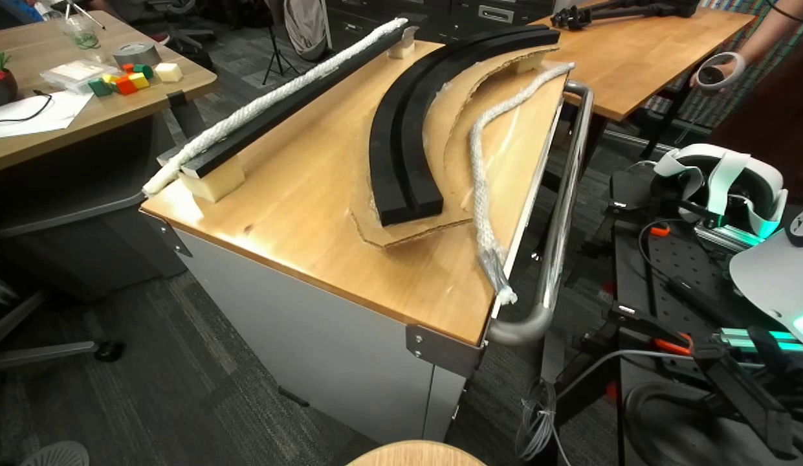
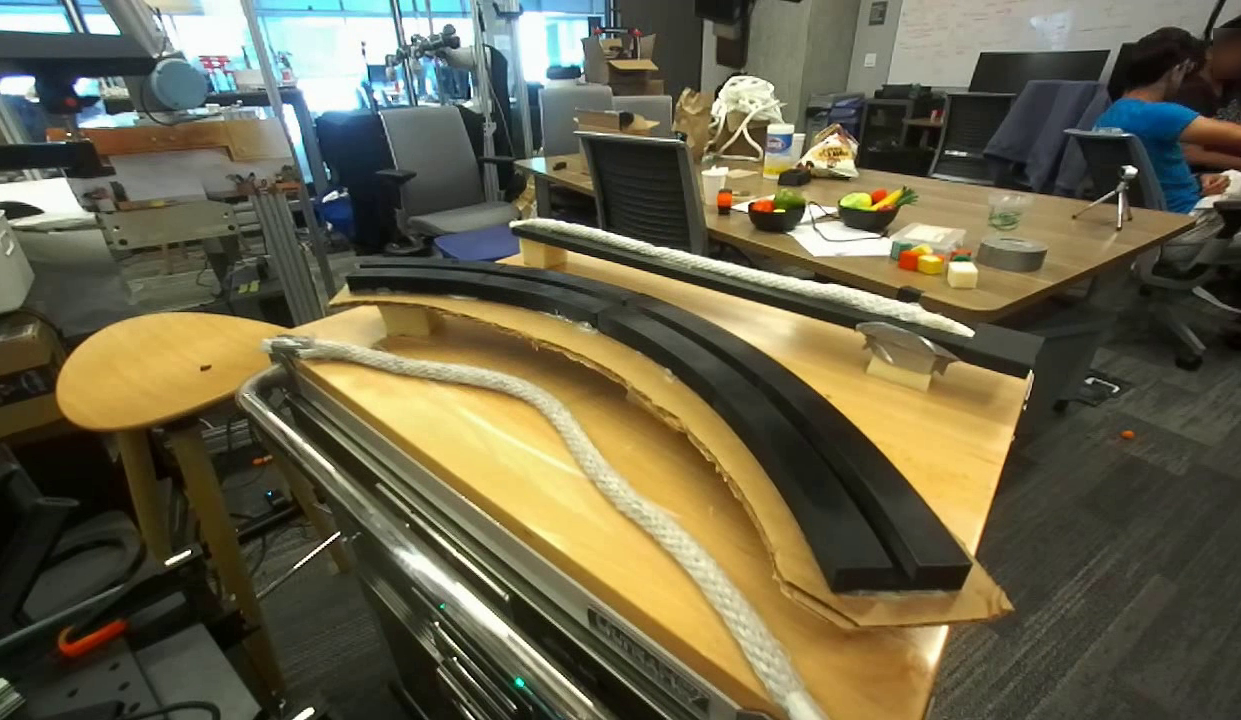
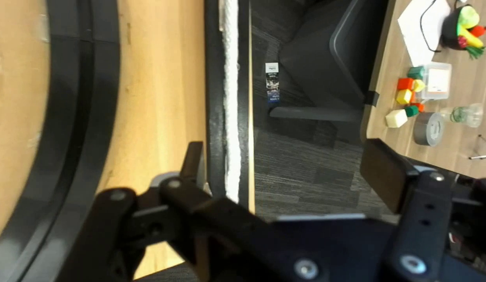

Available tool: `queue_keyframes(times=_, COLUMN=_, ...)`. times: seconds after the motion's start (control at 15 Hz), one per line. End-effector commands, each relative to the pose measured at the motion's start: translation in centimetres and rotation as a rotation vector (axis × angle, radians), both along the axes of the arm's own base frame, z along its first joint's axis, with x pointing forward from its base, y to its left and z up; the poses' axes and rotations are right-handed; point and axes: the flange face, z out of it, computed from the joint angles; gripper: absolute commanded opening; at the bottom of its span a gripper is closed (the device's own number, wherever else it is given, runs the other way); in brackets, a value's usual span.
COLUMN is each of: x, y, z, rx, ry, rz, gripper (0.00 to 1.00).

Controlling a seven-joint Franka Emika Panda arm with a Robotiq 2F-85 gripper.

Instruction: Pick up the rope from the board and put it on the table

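Gripper (image 3: 288, 166) in my wrist view, fingers wide apart. White rope (image 3: 232, 98) lies along straight black board (image 3: 215, 137); second rope (image 2: 635, 505) on wooden tabletop (image 1: 297, 194) beside curved black track (image 1: 383, 142).

Gray duct tape (image 2: 1012, 257) lies near colored blocks (image 2: 930, 264) and a mini tripod (image 2: 1124, 191); two black bowls (image 2: 776, 219) hold bright fruit and vegetables (image 2: 886, 200).

black end effector (image 3: 288, 170), silvery screws (image 3: 306, 269)
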Motion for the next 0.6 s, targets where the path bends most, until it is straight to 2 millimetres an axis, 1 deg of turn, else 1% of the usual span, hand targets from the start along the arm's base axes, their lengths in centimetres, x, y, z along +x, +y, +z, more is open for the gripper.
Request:
queue_keyframes(times=0.0, x=7.6, y=-1.4, z=-0.9, rx=-0.003, ry=-0.066, rz=-0.103, gripper=1.00)
queue_keyframes(times=0.13, x=10.4, y=-2.6, z=-2.4, rx=-0.023, ry=-0.074, rz=-0.172, gripper=1.00)
queue_keyframes(times=0.2, x=11.3, y=-3.0, z=-2.9, rx=-0.041, ry=-0.037, rz=-0.199, gripper=1.00)
queue_keyframes(times=0.27, x=8.5, y=-2.1, z=-3.1, rx=-0.025, ry=-0.031, rz=-0.143, gripper=1.00)
queue_keyframes(times=0.4, x=10.4, y=-2.7, z=-4.4, rx=-0.030, ry=-0.017, rz=-0.174, gripper=1.00)
queue_keyframes(times=0.47, x=10.9, y=-2.8, z=-4.7, rx=-0.031, ry=-0.017, rz=-0.180, gripper=1.00)
queue_keyframes(times=0.53, x=10.9, y=-2.7, z=-4.8, rx=-0.028, ry=0.001, rz=-0.179, gripper=1.00)
